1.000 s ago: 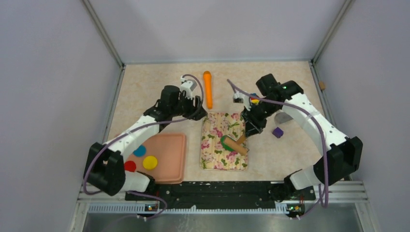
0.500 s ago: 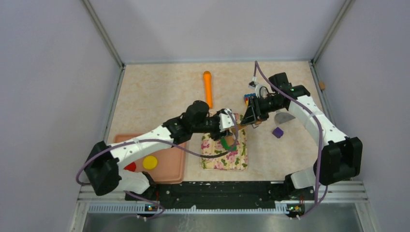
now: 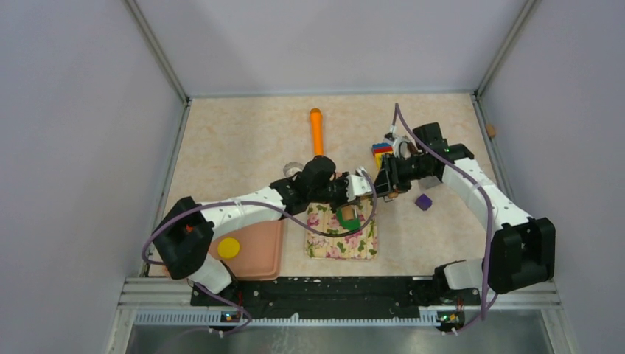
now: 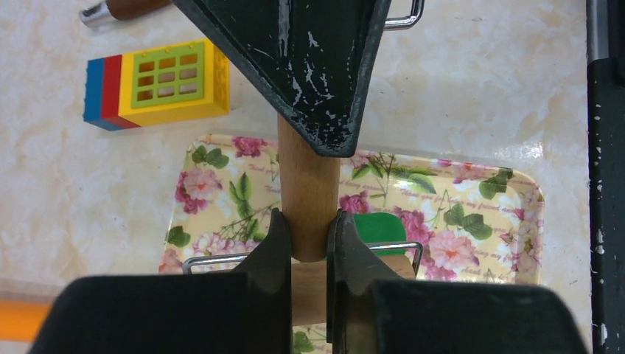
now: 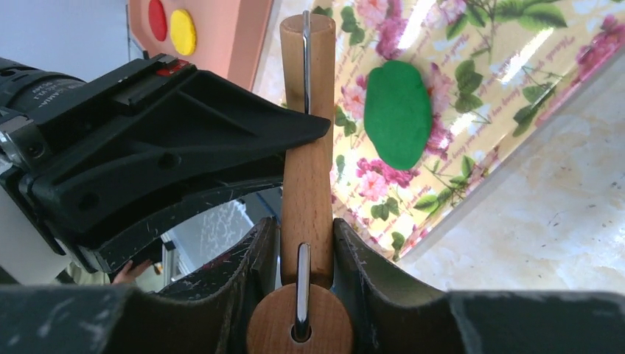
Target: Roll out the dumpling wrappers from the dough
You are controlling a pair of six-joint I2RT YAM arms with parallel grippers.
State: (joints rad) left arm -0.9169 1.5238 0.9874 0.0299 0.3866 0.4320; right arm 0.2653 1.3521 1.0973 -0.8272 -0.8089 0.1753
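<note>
While the left pincer and right pincer both clenched the roller above the mat, a handover seemed in hand; the dough lay on the mat, an unrolled oval; next, one pincer must release before rolling.

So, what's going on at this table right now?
Both arms have hold of one wooden roller. The left gripper and the right gripper are each shut on it, by the floral mat. The green dough lies on the mat as a smooth oval, apart from the roller. A yellow disc and a red disc sit on the pink tray.
</note>
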